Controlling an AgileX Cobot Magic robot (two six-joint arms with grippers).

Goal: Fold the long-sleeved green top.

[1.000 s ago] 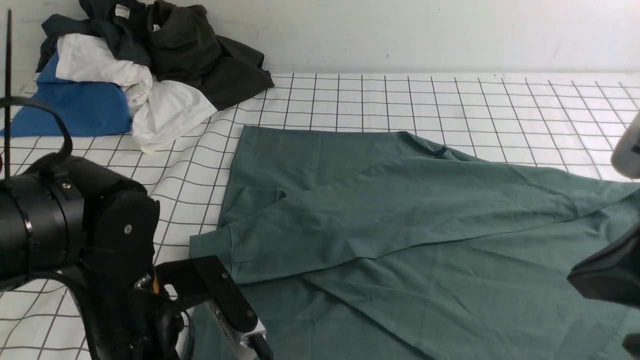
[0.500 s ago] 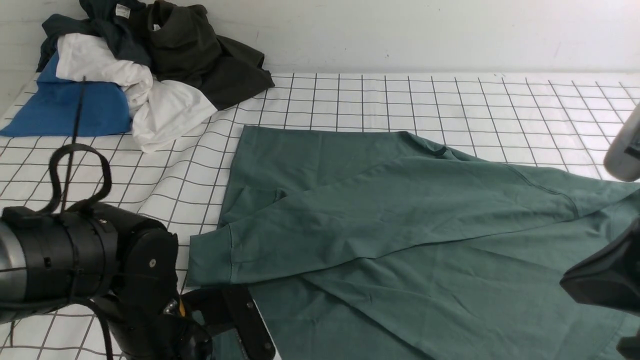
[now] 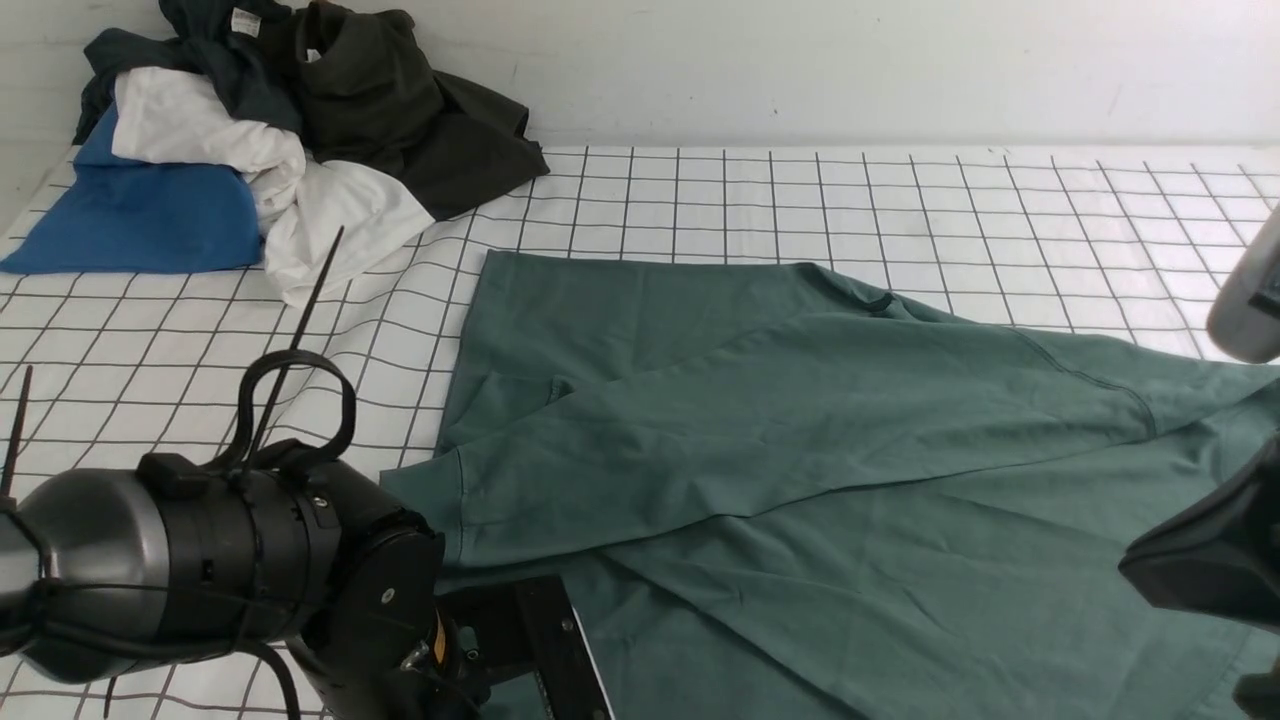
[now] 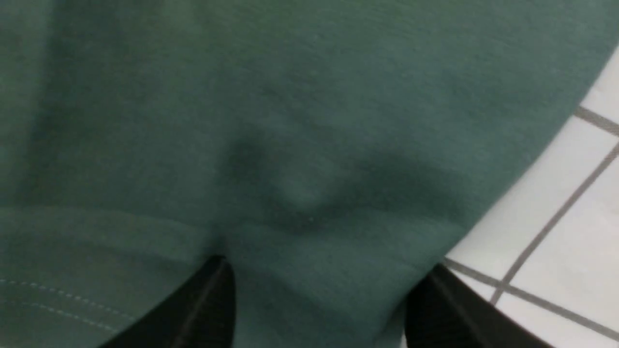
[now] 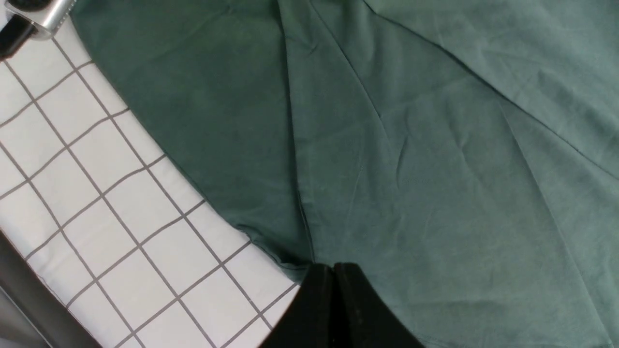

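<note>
Now left tool [image 4: 326, 268] spread wide over green long-sleeved top [image 3: 800, 430]; right tool [image 5: 333, 270] closed well above it.

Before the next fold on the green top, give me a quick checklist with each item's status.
1. Left hand open over the green top: ok.
2. Right hand, shut above the top, pinching fabric: no.
3. Sleeve laid across the body: ok.
4. Fabric smooth: not ok, creases near the right hand.
5. Clothes pile apart from the top: ok.
</note>
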